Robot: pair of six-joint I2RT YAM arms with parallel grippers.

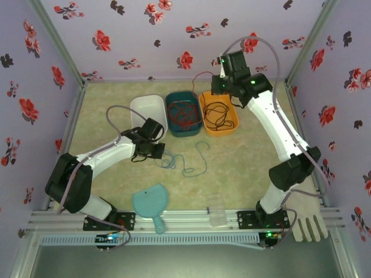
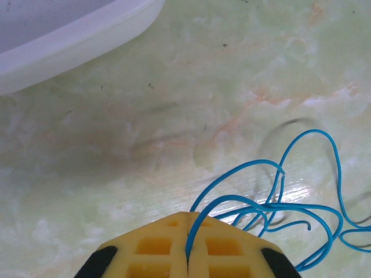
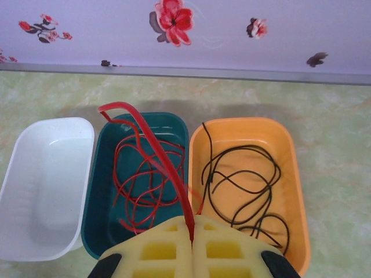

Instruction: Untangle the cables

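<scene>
Purple flowered walls close in a pale marbled bench (image 1: pixel 243 168), with an arm bolted at each near corner. Across the back of it sit three tubs side by side: a white tub (image 1: pixel 145 99) on the left, a teal tub (image 1: pixel 168 113) in the middle and an orange tub (image 1: pixel 235 119) on the right.

The right gripper (image 3: pixel 191 223) hangs above the back of the orange tub, clenched on one end of the red cable (image 3: pixel 173 188), while the rest lies coiled inside the teal tub. The black cable (image 1: pixel 218 111) lies loose in the orange tub.

The left gripper (image 2: pixel 188 217) sits low on the bench just in front of the white tub, pinched onto the blue cable (image 2: pixel 339 174). From those jaws the blue cable sprawls away to the arm's right, across open bench, its length running roughly parallel to the row of tubs. The white tub holds nothing and the left arm is much the nearer. Carrying the blue cable there looks like the move to come. Its loops cross near the gripper, possibly just overlapping rather than knotted.
</scene>
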